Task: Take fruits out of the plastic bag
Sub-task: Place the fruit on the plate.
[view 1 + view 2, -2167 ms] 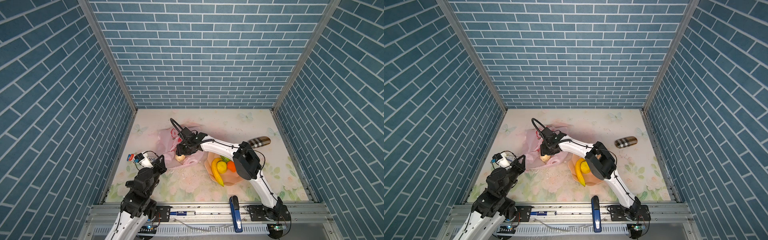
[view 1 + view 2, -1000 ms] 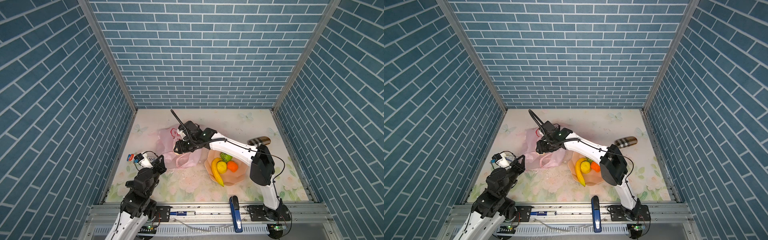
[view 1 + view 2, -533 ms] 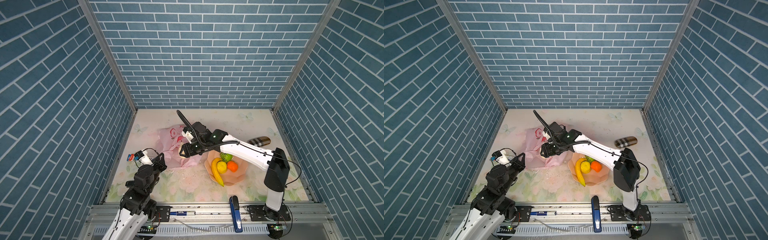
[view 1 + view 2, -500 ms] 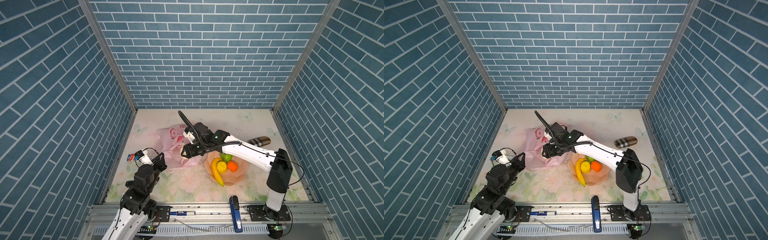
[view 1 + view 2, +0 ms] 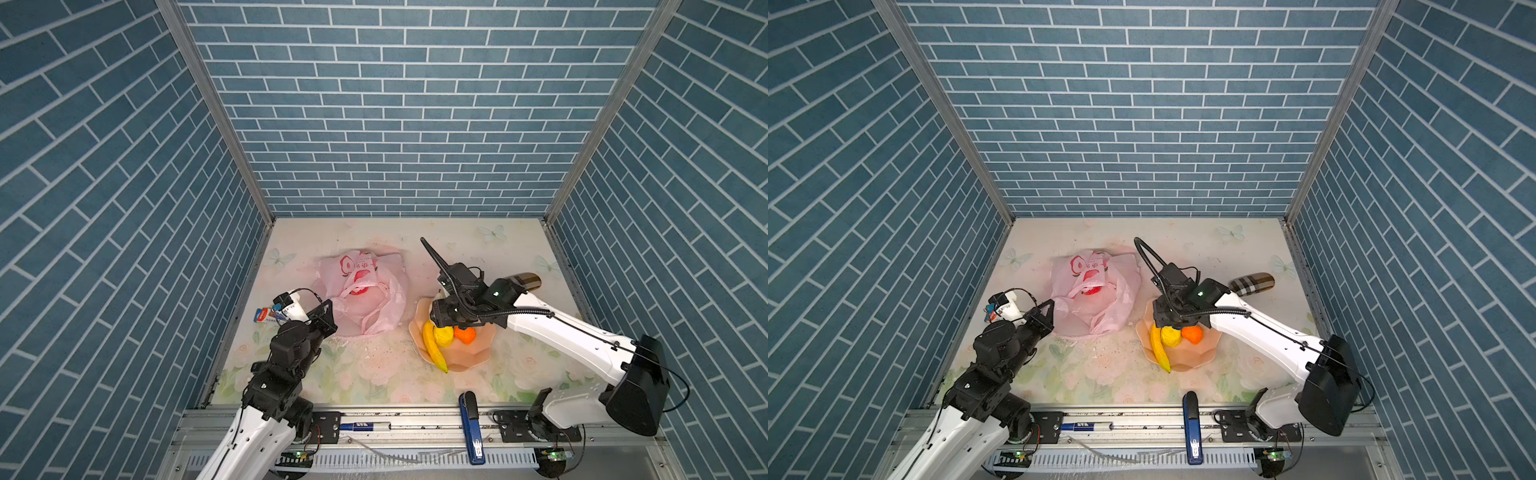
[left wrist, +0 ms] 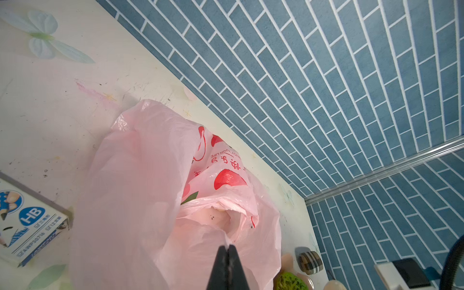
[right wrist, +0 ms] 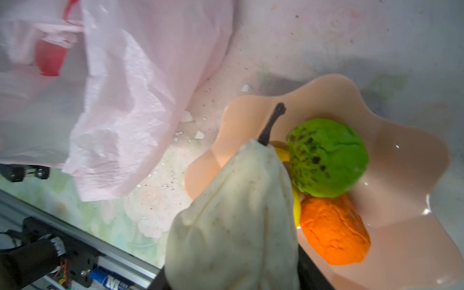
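Nearest, a blue stapler (image 5: 471,424) is lying across the rail at the 6 o'clock edge of the worktop (image 5: 374,374). Further in, at about 8 o'clock, the left gripper (image 5: 327,308) is resting with its jaws pressed fully together. Its tip is touching the near-left edge of the plastic bag (image 5: 365,291). Whether any film is pinched between the jaws cannot be told. A pencil box (image 5: 266,316) is lying at that gripper's 9 o'clock.

A peach bowl (image 5: 478,357) is standing just beside the bag, at its 4 o'clock. A banana (image 5: 432,347) is lying along the bowl's 8 o'clock side, its tip poking over the near rim. A lemon (image 5: 444,336) is sitting against the banana, with an orange (image 5: 464,334) at the lemon's 3 o'clock. The right wrist view is showing a green bumpy fruit (image 7: 329,158) on their far side. The right gripper (image 5: 441,316) is hanging over the bowl's 11 o'clock rim, clamped on a cream-white pear (image 7: 238,213) with a dark stem. The pear is outside the bag and above the bowl.

The bag is lying crumpled at about 10 o'clock on the worktop, with its handles slack. A red print (image 5: 1091,289) is showing in the bag's mouth under one handle.

Farthest back, a striped case (image 5: 525,282) is lying at the bowl's 2 o'clock, near the side wall.
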`<state>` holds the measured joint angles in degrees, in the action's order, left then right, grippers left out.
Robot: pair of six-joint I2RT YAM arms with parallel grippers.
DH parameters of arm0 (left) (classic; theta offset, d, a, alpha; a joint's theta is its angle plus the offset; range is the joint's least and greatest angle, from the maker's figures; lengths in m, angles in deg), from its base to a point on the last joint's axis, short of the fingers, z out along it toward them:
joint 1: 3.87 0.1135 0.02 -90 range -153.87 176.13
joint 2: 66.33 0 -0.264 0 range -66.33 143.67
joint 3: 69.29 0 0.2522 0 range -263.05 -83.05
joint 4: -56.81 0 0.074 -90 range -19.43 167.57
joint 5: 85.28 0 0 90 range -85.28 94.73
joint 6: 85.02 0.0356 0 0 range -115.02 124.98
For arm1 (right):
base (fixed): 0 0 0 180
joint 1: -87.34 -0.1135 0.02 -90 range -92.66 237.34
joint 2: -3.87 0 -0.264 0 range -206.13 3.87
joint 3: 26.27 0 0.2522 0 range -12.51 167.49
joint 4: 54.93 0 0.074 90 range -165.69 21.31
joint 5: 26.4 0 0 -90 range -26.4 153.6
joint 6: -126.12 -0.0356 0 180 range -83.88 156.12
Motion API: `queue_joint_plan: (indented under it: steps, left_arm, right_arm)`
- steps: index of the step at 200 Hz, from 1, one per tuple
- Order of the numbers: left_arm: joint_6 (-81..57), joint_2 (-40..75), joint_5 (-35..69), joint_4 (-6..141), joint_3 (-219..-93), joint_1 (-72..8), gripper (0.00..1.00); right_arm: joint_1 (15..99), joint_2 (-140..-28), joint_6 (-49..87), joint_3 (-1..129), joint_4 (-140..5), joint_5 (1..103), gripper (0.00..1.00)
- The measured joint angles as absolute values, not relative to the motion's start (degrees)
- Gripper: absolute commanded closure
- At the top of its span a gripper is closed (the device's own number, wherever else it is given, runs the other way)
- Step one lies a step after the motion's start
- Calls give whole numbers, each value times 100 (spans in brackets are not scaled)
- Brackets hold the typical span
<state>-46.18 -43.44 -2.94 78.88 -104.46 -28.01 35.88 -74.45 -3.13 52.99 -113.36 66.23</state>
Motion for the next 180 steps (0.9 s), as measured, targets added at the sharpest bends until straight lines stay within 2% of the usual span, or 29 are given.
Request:
queue_joint_plan:
  steps: [35,73,180]
  left_arm:
    - [-4445,-4213,-366,7910,-10732,-3079,100]
    - [-4248,-3994,-645,7980,-10912,-3534,100]
    - [-3962,-3612,-991,7960,-11121,-3962,100]
  right_arm:
    - [3599,-6868,-752,4886,-11806,7093,68]
    - [3597,-6508,-1128,4523,-12064,7167,68]
    - [3146,-6862,-1611,4018,-11946,6866,65]
